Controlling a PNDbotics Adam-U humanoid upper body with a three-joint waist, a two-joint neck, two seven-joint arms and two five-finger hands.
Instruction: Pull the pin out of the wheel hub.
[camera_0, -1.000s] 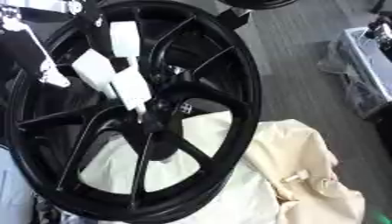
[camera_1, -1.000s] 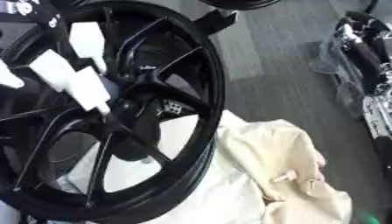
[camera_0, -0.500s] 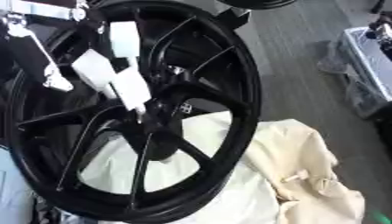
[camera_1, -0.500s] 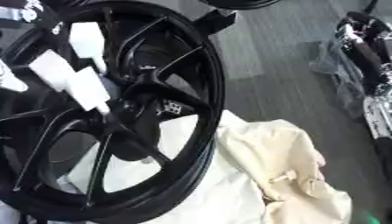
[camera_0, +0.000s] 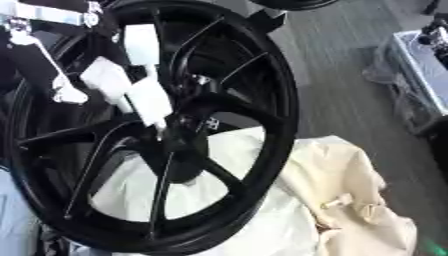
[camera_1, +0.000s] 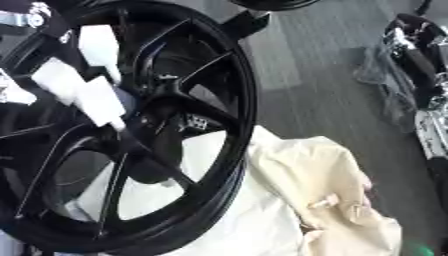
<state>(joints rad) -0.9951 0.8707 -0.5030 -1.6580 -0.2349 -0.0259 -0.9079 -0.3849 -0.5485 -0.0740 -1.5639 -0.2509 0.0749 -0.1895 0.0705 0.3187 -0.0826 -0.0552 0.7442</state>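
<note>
Black spoked wheel hub (camera_0: 188, 135) is seen standing tilted on a cream cloth (camera_0: 350, 190), at the left of both views. The left hand (camera_0: 118, 82) is at its upper left, but what is gripped cannot be told. The pin cannot be made out.

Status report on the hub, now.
Left robot hand at the upper left of the big black spoked wheel. Pin not discernible. Right robot hand in sight at the right edge. Cream cloth bunched beside the rim.
</note>
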